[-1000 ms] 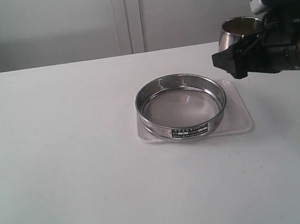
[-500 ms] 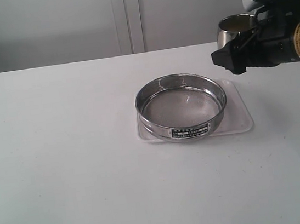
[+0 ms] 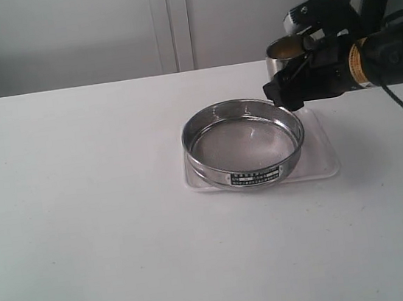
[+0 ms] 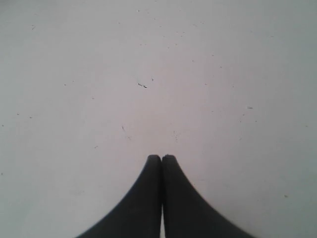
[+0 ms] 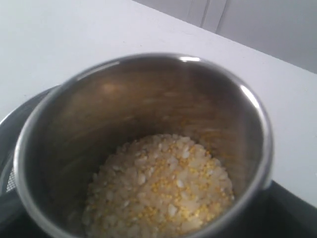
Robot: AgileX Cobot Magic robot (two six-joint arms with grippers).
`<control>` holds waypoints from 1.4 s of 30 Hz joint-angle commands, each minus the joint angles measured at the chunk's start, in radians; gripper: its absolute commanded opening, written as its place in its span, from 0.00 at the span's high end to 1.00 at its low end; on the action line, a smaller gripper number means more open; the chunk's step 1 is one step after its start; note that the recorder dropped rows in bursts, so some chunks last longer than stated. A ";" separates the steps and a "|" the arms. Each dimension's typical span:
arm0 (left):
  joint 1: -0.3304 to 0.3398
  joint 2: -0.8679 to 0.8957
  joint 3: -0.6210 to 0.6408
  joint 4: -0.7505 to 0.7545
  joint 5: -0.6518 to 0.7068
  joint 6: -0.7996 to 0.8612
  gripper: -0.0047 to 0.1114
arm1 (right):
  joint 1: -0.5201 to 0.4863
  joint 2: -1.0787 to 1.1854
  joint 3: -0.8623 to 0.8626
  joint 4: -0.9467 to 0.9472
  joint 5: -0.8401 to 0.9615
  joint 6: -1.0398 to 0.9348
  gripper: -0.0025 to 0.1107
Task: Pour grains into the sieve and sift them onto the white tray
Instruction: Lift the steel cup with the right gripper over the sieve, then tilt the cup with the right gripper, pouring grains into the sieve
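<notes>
We are holding the cup (image 3: 279,54) of loose, spill-prone grains (image 5: 158,193) by its wall, right jaws clamped on it, left jaws together

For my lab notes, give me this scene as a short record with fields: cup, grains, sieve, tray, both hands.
steel cup: gripped by right hand, raised near the sieve rim
grains: inside the cup, none in the sieve
sieve: mesh bare, sits on white tray
left hand: shut, empty, over the table
</notes>
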State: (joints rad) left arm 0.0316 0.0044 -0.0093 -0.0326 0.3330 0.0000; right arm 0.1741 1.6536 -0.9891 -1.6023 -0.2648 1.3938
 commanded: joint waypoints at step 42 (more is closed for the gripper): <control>-0.005 -0.004 0.009 -0.004 0.005 0.000 0.96 | 0.145 0.219 -0.145 -0.077 0.398 -0.388 0.98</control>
State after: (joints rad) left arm 0.0316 0.0044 -0.0093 -0.0326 0.3330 0.0000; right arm 0.3101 1.8719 -1.1235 -1.6798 0.0976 1.0398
